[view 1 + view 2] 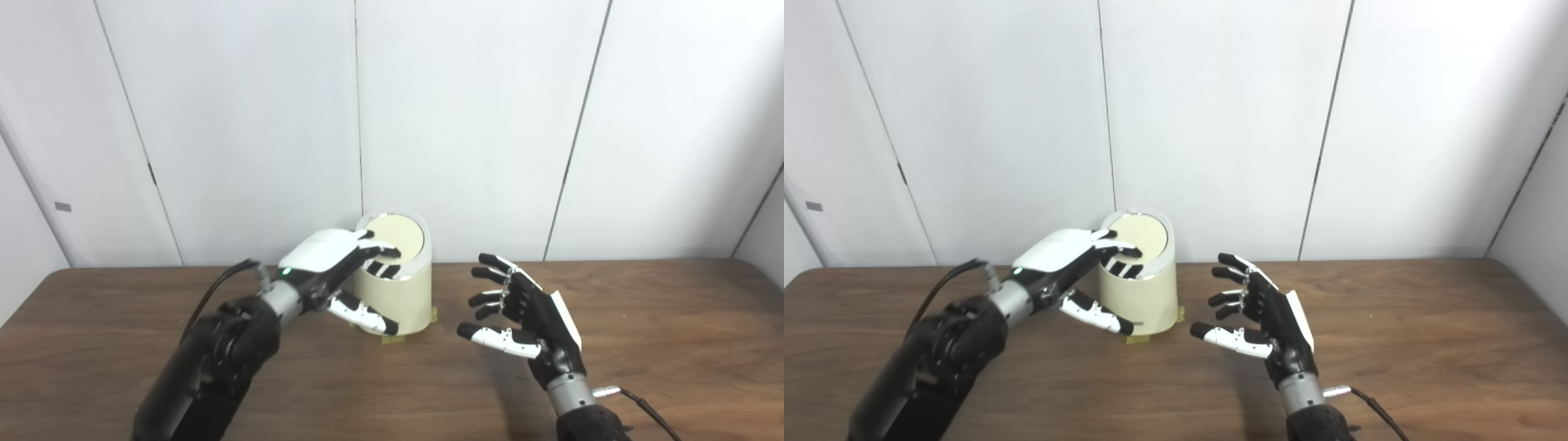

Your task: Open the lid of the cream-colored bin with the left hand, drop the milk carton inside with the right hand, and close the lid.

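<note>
Brown table [643, 343] bears cream-colored bin [401, 300], round lid [397, 236] flat.

You have a dark wooden table [674, 343] in front of you, white wall panels [465, 122] behind it, and yellowish tape bits [390, 340] on the tabletop.

No legible text, labels, brands, numbers or signs in either view. Bin [397, 288], lid [395, 237] and both hands all unmarked. Small grey tag [62, 207] on the left wall panel too small to read.
</note>
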